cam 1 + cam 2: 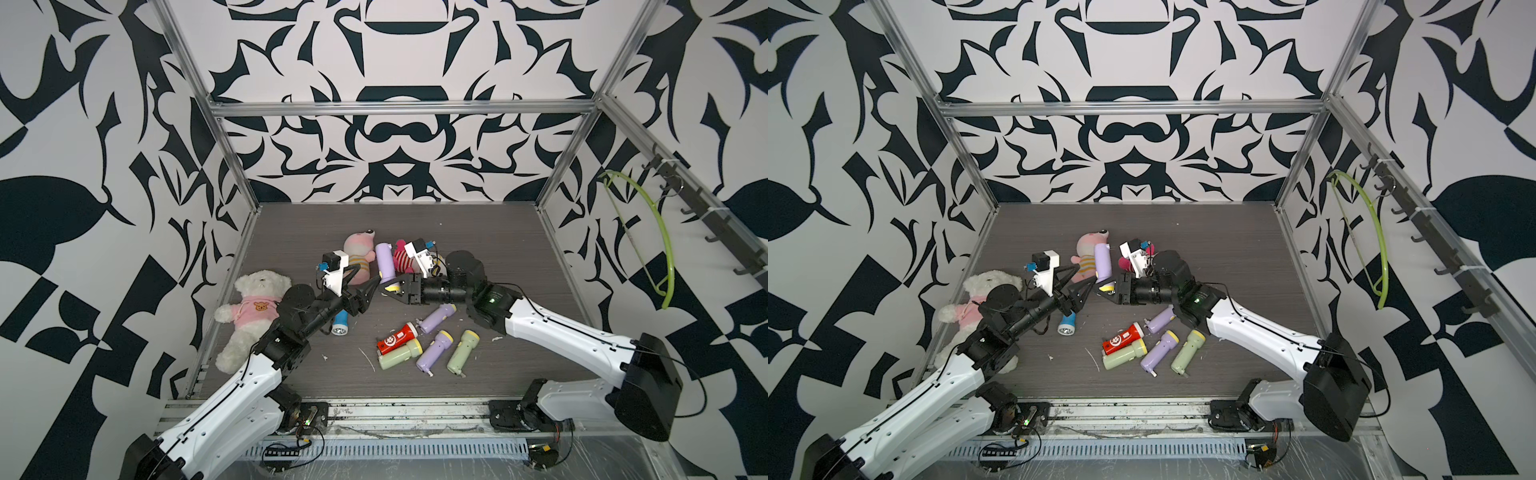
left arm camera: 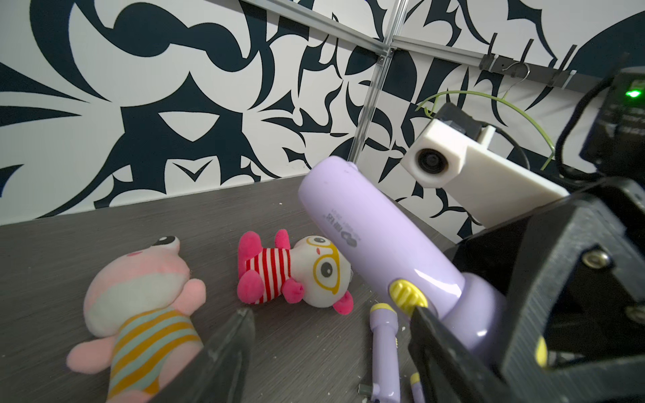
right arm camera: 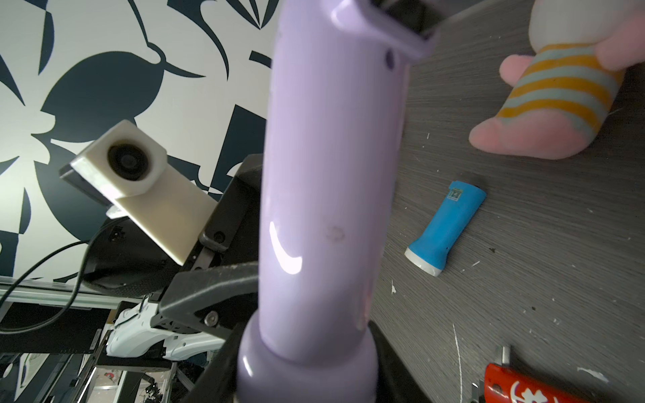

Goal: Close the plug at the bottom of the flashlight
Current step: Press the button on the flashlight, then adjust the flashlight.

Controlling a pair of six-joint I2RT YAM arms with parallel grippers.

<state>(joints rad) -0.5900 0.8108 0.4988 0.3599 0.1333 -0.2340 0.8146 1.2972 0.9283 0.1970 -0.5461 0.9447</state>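
white teddy bear (image 1: pixel 257 291) in pink shirt, pink striped plush (image 1: pixel 359 251), red-striped plush (image 2: pixel 275 268) nearby, green hanger (image 1: pixel 669 266) on wall hook

Left arm (image 1: pixel 237 386), right arm (image 1: pixel 557 332): my glossy white shells, black joints, bulky black housings at base end. Thin black cable (image 2: pixel 561 139) routed along me. Small green light (image 1: pixel 492 298) on right forearm. Left claw (image 1: pixel 374 286), right claw (image 1: pixel 388 289): matte black, triangular open frames, silver screws. White boxy camera (image 1: pixel 337 266), round dark lens, atop each wrist.
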